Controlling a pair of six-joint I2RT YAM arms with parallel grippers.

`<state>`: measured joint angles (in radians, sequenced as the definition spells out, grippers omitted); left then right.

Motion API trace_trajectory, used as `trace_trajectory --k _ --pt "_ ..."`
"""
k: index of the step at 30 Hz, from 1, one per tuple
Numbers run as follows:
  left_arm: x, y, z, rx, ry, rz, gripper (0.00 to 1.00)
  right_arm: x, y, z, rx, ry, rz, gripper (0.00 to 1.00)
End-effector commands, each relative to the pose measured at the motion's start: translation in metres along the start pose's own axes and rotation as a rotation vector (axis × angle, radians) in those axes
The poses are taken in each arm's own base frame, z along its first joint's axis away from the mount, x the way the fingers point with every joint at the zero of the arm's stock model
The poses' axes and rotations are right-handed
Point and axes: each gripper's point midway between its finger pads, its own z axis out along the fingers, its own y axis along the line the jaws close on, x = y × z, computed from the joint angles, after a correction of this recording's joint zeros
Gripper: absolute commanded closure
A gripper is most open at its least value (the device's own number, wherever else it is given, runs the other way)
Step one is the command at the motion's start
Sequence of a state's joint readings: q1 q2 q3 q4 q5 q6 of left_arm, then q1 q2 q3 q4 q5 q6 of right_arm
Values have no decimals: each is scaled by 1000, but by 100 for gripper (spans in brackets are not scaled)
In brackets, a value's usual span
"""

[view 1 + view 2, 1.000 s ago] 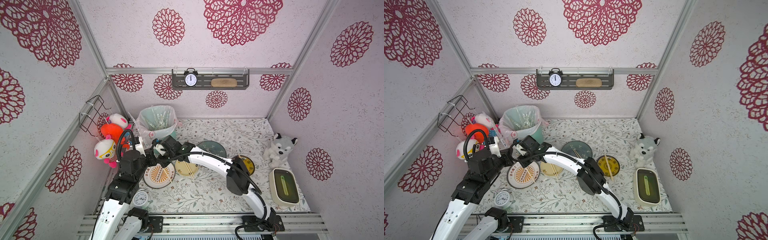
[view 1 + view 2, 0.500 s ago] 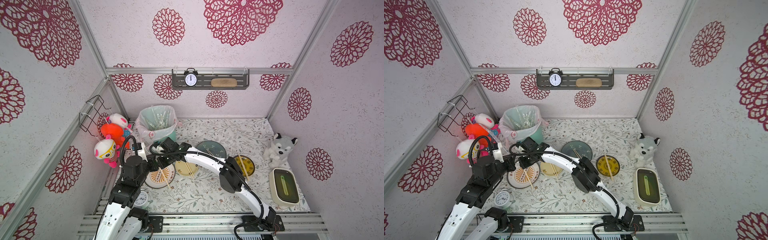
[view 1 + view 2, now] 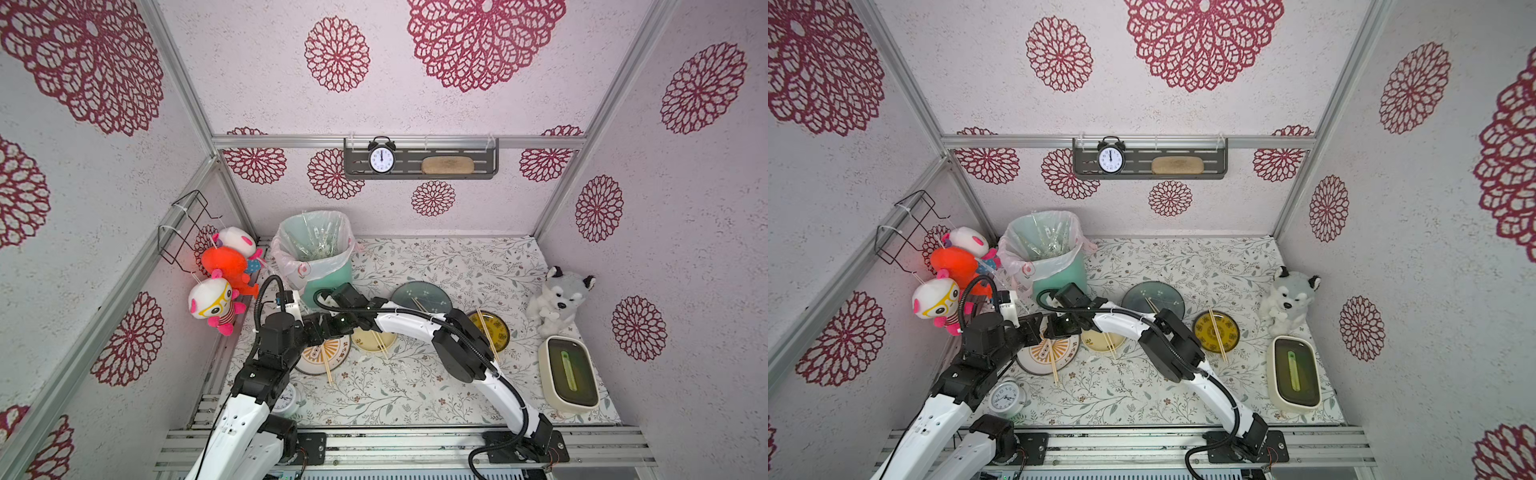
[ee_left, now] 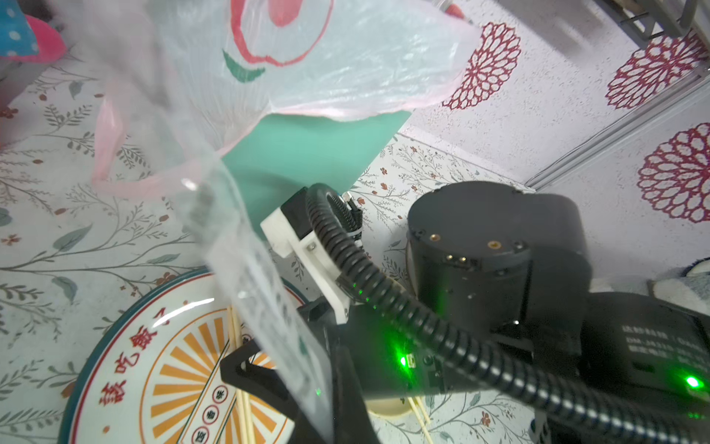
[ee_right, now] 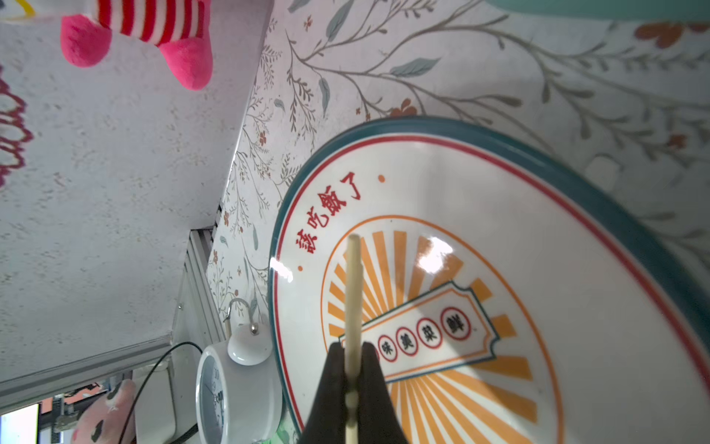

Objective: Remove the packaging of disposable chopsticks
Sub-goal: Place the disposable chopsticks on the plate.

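the packaging (image 4: 246, 269) has just slid free and trails up mid-frame from the clamped left gripper (image 3: 1038, 329), while the right gripper (image 5: 352, 357) at bottom centre pinches the bare disposable chopsticks (image 5: 353, 292) over the sunburst plate (image 5: 576, 215), so binning probably comes next.

Plate (image 5: 518, 215): red txt "該吃飯了"; banner "味美菜鮮".

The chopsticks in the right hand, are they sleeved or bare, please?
Bare: the chopsticks show plain wood in the right hand, no plastic.
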<state>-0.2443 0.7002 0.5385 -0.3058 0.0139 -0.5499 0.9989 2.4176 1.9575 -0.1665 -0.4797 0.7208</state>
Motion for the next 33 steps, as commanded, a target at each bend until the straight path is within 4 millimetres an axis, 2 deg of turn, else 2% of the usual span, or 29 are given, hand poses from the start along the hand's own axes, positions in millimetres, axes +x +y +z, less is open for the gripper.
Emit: trace_trajectory --k 1,5,7,11,13,16,19,27,30,33 --pt "-7 -9 0 48 -39 -18 100 -39 40 -23 -80 -111 -28 100" --pt "-1 -6 3 37 -27 -15 100 -31 29 -22 -22 -77 15 100" --pt "3 -2 7 25 -25 -20 100 -33 26 -33 -16 -125 24 100" --pt "10 -1 11 40 -23 -32 100 -32 42 -51 -120 -197 47 100" --pt "13 3 12 28 -23 -33 100 -38 39 -61 -149 -266 79 100" --pt "13 5 11 15 -26 -31 100 -48 38 -64 -239 -314 138 100" --pt "14 1 12 37 -14 -29 100 -52 44 -55 -310 -306 176 100" --pt "20 3 16 31 9 -24 100 -55 7 -70 -212 -438 250 100" --pt "21 1 16 43 11 -30 100 -56 -11 -63 -159 -465 282 100" --pt "23 2 17 43 14 -31 100 -54 -8 -57 -186 -443 294 100"
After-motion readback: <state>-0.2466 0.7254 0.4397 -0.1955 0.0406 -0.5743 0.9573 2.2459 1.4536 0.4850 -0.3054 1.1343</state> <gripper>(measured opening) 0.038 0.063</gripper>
